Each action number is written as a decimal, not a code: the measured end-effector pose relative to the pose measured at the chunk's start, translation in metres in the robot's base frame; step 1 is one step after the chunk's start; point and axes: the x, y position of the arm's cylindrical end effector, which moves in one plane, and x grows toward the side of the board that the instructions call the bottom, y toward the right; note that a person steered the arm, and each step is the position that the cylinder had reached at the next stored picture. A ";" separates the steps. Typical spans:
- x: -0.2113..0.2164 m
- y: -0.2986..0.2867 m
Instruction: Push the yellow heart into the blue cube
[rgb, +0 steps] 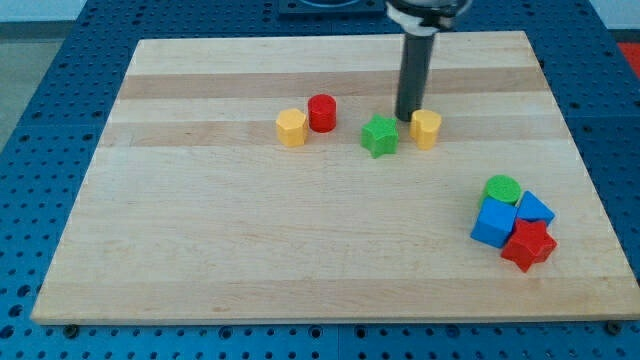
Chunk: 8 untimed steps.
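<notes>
Nearest the view's bottom sits a red star (528, 246), touching a large blue cube (494, 222) at its left and a smaller blue block (535, 208) above it; a green cylinder (502, 188) tops this tight cluster near the bench's (250, 250) right edge. No claw is fitted: the arm ends in a dark rod (414, 75) that stands upright, descending from the view's top. My tip (406, 119) rests on the bench just at the upper left of the yellow heart (426, 129), touching or nearly touching it, with a green star (379, 136) just beside to the left. Farther left, a red cylinder (321, 113) and a yellow hexagonal block (291, 128) stand together. Between the yellow heart and the blue cube lies bare wood, slanting down and to the view's right. Wide open board fills the lower left.
</notes>
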 end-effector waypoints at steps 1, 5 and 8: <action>0.005 0.024; 0.099 0.024; 0.139 0.020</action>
